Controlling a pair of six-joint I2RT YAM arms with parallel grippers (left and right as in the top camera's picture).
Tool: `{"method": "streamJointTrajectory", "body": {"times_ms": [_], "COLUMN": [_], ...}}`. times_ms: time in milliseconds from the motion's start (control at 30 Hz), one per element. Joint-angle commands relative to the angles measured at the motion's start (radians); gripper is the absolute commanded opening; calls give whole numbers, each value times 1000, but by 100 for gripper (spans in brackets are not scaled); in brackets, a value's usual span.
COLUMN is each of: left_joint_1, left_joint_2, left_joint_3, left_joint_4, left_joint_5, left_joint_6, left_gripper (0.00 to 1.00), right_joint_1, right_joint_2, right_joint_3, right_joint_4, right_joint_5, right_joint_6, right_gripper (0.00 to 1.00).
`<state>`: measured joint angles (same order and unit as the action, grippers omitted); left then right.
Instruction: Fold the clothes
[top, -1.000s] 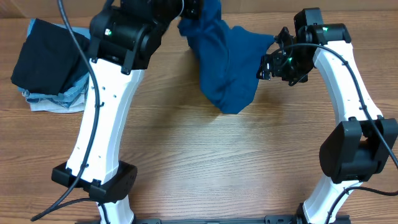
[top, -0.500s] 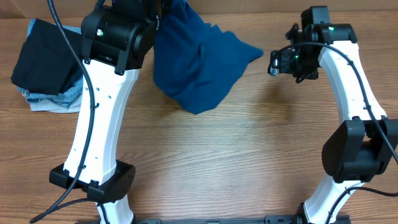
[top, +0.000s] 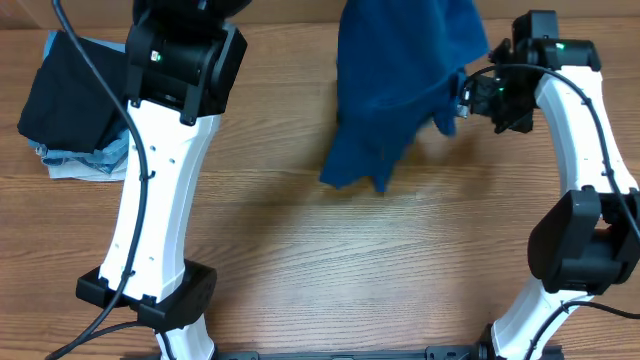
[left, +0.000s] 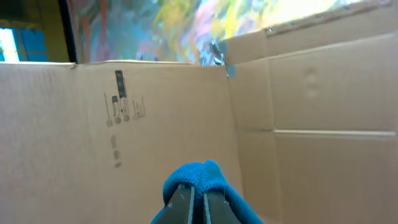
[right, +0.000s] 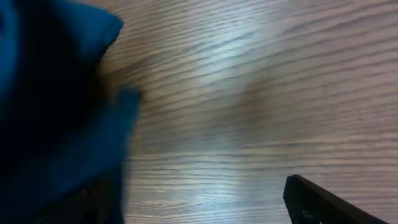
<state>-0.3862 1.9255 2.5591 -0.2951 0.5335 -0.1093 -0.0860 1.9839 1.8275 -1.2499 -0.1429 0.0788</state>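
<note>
Spreading step: left hand (left: 198, 198) clenches the hanging blue garment (top: 400, 85), right hand's (top: 468, 100) grip unclear; next, lay it flat.

The garment (top: 400, 90) is pinched in the left gripper (left: 199, 199) and hung above the table (top: 300, 260) just left of the right gripper (top: 468, 100), with a stack of clothes (top: 70, 100) laid well left of both.

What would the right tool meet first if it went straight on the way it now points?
Likely the bare wooden table: wood fills the gap ahead of the open right tool. The blue garment hangs beside that line, at one finger; depth is unclear.
</note>
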Motion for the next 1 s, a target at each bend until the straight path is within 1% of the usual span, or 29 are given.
{"method": "streamJointTrajectory", "body": {"times_ms": [0,133,267,333,367,433,500,567,667,733,867,900,967], "left_joint_1": [0,0,0,0,0,0,0,0,0,0,0,0,0], "left_joint_2": [-40,-32,-16,-12,-10,-10,-10,-10,-10,-10,-10,-10,-10], "left_joint_3": [31,30,30,30,30,30,30,30,30,30,30,30,30], "left_joint_4": [-39,-114,-134,-135,-135,-135,-121,-82,-21,1,17,19,20], "left_joint_5": [-157,-230,-230,-230,-231,-231,-231,-230,-230,-230,-230,-230,-230], "left_joint_6": [-42,60,63,85,89,89,101,106,106,106,106,106,106], "left_gripper": [4,4,4,4,4,4,4,4,4,4,4,4,4], "right_joint_1": [-49,-84,-93,-93,-93,-93,-93,-93,-76,-40,55,96,131], "right_joint_2": [-35,-35,-35,-35,-35,-35,-35,-35,-35,-35,-29,-29,-29], "right_joint_3": [18,18,18,18,18,18,-2,-68,-201,-274,-378,-410,-428], "right_joint_4": [-12,-8,-45,-100,-118,-125,-124,-71,66,163,304,371,419], "right_joint_5": [-35,-97,-150,-245,-273,-322,-398,-440,-510,-514,-525,-525,-525], "right_joint_6": [18,18,-1,-116,-183,-323,-461,-520,-595,-613,-710,-709,-708], "right_gripper": [93,94,95,95,93,87,86,86,87,88,91,91,92]}}
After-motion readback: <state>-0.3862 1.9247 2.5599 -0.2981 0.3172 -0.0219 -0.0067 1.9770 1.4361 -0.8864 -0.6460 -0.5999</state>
